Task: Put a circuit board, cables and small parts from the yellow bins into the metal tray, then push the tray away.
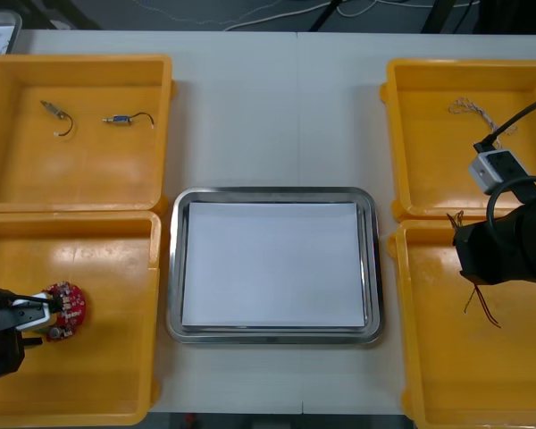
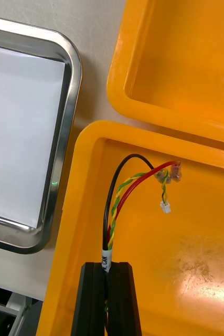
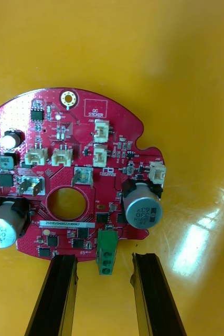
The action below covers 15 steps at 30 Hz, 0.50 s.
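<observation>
Left gripper low in near left yellow bin, jaws apart, straddling green connector at edge of round red circuit board. Gap shows each side of connector, so no grip. Rest of board lies flat on bin floor just beyond jaw tips.

Right gripper over near right yellow bin, jaws closed on red and yellow cable. Cable arcs out from jaw tips, black wire alongside; loose end possibly clear of bin floor, hard to tell.

Metal tray, white inside, beside those jaws, past bin wall.
</observation>
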### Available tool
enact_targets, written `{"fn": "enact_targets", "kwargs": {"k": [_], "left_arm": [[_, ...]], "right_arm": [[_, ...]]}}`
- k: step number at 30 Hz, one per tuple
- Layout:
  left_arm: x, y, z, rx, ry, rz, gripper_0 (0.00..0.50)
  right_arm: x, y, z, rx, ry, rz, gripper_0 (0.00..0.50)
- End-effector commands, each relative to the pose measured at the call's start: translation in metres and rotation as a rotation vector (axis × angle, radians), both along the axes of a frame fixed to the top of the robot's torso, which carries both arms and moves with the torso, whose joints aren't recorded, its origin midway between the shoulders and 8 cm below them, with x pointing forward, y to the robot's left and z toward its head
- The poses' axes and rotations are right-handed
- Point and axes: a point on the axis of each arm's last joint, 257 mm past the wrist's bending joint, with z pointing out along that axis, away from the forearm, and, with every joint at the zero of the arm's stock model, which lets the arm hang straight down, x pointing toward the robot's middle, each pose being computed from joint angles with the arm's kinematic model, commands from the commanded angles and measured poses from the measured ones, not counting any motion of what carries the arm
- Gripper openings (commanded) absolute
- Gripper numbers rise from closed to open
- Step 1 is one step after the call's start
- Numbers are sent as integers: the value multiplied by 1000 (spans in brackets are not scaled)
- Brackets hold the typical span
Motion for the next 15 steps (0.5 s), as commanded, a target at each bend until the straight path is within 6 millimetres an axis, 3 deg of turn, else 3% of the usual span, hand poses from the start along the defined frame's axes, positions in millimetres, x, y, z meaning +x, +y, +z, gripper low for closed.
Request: {"fn": "enact_targets", "kwargs": {"k": [1, 13, 15], "left_arm": [[10, -5, 3, -26, -8, 52, 298], [11, -7, -2, -14, -9, 48, 275], [10, -8, -3, -13, -8, 47, 243]], "right_arm": [[2, -1, 12, -19, -34, -15, 0], [2, -1, 12, -19, -34, -15, 0], [2, -1, 12, -19, -34, -15, 0]]}}
